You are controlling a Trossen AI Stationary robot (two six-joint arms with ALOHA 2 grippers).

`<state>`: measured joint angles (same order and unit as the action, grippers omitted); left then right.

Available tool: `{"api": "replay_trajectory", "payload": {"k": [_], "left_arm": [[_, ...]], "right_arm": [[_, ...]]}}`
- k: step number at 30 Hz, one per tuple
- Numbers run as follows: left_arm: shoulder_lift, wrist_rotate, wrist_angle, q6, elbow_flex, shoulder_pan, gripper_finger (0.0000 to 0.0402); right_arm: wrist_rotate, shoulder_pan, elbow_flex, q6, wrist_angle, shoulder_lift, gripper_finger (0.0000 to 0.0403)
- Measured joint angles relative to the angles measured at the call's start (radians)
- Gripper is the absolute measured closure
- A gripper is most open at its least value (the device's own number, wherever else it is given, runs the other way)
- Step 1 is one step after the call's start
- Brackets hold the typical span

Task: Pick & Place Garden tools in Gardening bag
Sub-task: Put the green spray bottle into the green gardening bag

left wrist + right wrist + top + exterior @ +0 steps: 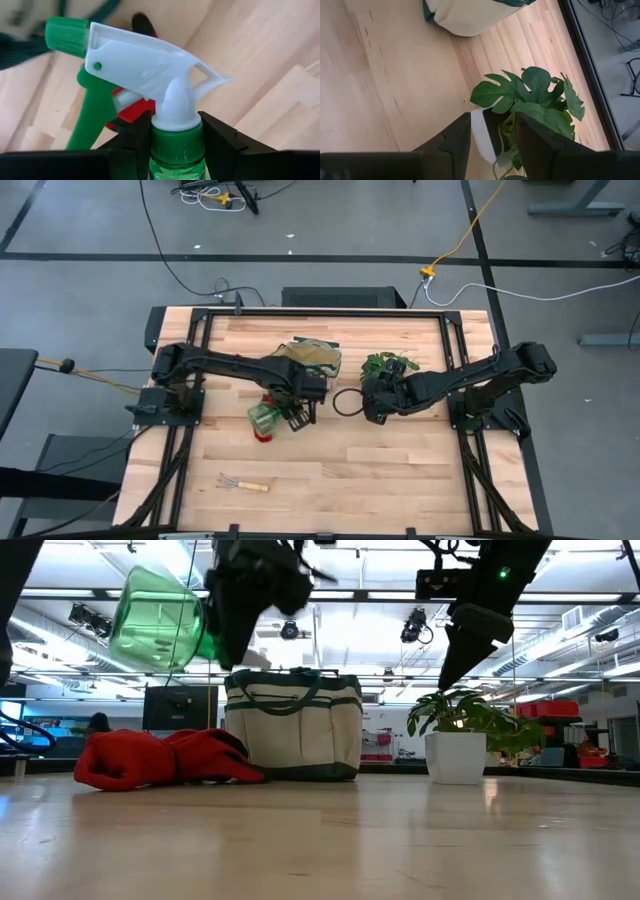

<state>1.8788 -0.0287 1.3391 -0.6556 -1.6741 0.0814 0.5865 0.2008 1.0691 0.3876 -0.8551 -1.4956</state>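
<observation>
Spray bottle (176, 150) clamped in L gripper (175, 135) above red gloves (160, 758), R gripper (492, 132) spread over plant (530, 100).

The left gripper (297, 412) is raised, its fingers clamped together on something; the right gripper (370, 408) hangs raised with fingers parted.

No text, label, brand, number or sign can be read anywhere in these views.
</observation>
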Motion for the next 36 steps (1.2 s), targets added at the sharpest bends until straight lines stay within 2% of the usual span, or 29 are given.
{"api": "replay_trajectory", "payload": {"k": [4, 9, 14, 18, 23, 36], "left_arm": [[-0.076, -0.081, -0.003, -0.013, 0.000, -0.006, 0.0260], [-0.182, -0.235, -0.020, -0.002, 0.000, -0.018, 0.0260], [-0.268, -0.406, -0.116, 0.073, 0.000, -0.024, 0.0260], [-0.303, -0.500, -0.227, 0.184, 0.000, -0.024, 0.0260], [-0.305, -0.517, -0.293, 0.297, 0.004, -0.047, 0.0260], [-0.304, -0.494, -0.457, 0.412, 0.160, -0.168, 0.0260]], "right_arm": [[0.000, 0.000, 0.000, 0.001, 0.002, 0.000, 0.0248], [0.000, 0.000, 0.000, 0.005, 0.005, 0.000, 0.0248], [0.000, 0.000, 0.000, 0.019, 0.006, 0.000, 0.0248], [0.000, 0.000, 0.000, 0.019, 0.008, 0.000, 0.0248], [-0.001, 0.000, 0.000, 0.025, 0.009, 0.000, 0.0248], [-0.002, 0.000, 0.000, 0.048, 0.009, 0.000, 0.0248]]}}
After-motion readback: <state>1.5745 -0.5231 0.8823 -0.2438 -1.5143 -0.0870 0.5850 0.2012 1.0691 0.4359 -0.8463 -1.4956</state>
